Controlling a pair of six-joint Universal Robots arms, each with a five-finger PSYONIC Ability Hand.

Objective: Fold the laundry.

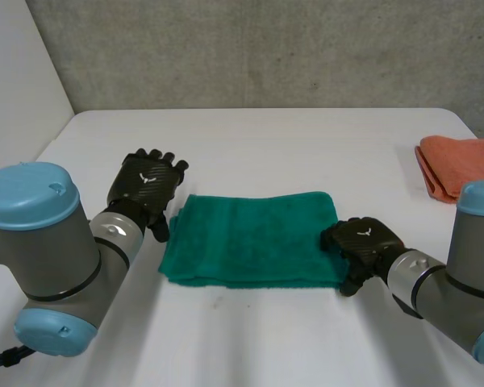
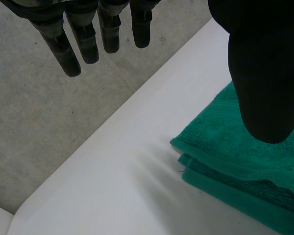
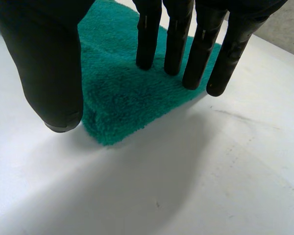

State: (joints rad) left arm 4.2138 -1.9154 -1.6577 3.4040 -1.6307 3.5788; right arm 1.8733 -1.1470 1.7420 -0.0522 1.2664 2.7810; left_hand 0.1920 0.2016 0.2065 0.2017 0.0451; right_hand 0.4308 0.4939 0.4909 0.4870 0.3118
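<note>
Right hand (image 1: 361, 239) open, fingers straight over the 3 o'clock end of the folded green towel (image 1: 250, 238) — likely smoothing it — left hand (image 1: 149, 181) open, empty, off its 9 o'clock edge.

We saw a white worktop (image 1: 266, 137) with rounded far corners and a few faint dark specks near its front edge. Behind it we noted a grey concrete wall (image 1: 266, 48), and at the left a plain white panel (image 1: 16, 72).
</note>
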